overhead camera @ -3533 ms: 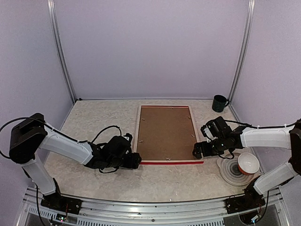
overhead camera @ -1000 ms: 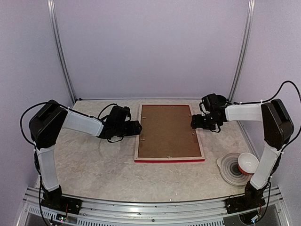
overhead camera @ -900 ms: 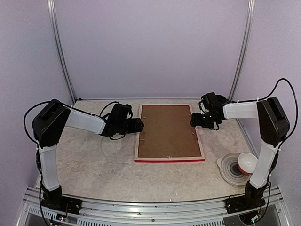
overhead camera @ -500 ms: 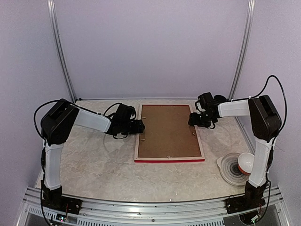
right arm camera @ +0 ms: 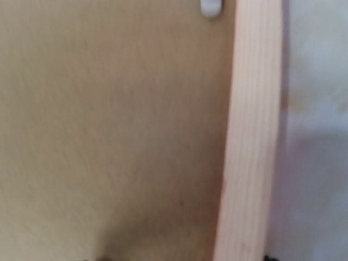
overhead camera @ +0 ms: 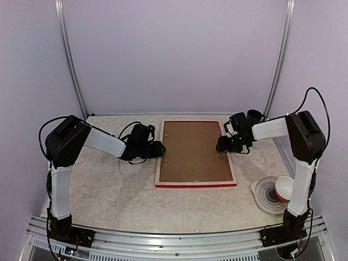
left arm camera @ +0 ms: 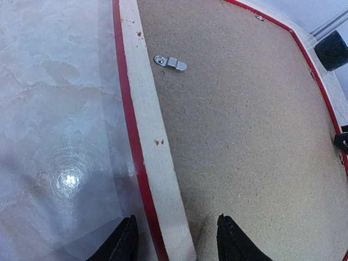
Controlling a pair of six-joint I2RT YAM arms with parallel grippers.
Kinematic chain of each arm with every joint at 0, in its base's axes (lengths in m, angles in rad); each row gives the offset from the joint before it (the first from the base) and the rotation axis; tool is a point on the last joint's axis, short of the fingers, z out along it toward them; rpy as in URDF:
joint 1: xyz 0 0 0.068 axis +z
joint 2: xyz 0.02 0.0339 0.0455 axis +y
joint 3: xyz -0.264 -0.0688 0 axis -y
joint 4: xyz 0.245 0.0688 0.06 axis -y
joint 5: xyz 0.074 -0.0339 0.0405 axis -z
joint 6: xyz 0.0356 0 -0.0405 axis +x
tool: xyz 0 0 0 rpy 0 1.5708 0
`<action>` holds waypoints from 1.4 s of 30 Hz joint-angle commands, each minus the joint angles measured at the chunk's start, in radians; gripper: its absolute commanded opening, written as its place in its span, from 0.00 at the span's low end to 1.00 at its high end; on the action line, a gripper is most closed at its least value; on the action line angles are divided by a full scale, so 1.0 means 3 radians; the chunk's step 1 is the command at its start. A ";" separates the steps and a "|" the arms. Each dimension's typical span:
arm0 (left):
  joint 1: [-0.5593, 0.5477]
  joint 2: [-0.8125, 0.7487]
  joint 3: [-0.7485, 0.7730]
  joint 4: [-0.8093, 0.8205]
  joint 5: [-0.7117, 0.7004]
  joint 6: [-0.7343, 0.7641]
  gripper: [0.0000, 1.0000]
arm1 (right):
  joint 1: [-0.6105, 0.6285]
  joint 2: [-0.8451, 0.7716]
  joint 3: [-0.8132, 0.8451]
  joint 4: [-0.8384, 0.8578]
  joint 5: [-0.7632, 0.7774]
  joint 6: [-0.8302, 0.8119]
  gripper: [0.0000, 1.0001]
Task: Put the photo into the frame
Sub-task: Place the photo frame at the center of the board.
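Marbled table: left gripper and blurred, cropped right gripper, both spread, straddle the frame.

Pale lilac walls close me in on three sides: a plain back wall, a left wall and a right wall, all bare and matte. A slim aluminium left post and right post stand in the far corners. Below me lies the surface, a pale marbled sheet, cream veined with grey. A grooved metal rail runs along its near edge. The light is soft and even. From my left wrist the surface looks glossy, with one round glare spot.
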 commanded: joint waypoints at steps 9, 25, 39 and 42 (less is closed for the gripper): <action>-0.0093 -0.0070 -0.0307 0.0042 0.0153 -0.0071 0.48 | 0.0007 -0.0311 -0.0445 0.0353 -0.0489 0.0099 0.68; -0.0499 -0.0796 -0.1115 0.0087 0.0007 -0.0357 0.48 | 0.0501 -0.1035 -0.1054 0.0381 -0.0444 0.0234 0.71; -0.0754 -0.1545 -0.1726 -0.0096 -0.0353 -0.0622 0.50 | 0.0997 -0.1799 -0.1846 0.0348 0.0030 0.0956 0.80; -0.0626 -0.1656 -0.1587 -0.0185 -0.0381 -0.0536 0.57 | 0.0995 -0.1806 -0.1705 0.0205 0.0238 0.0839 0.84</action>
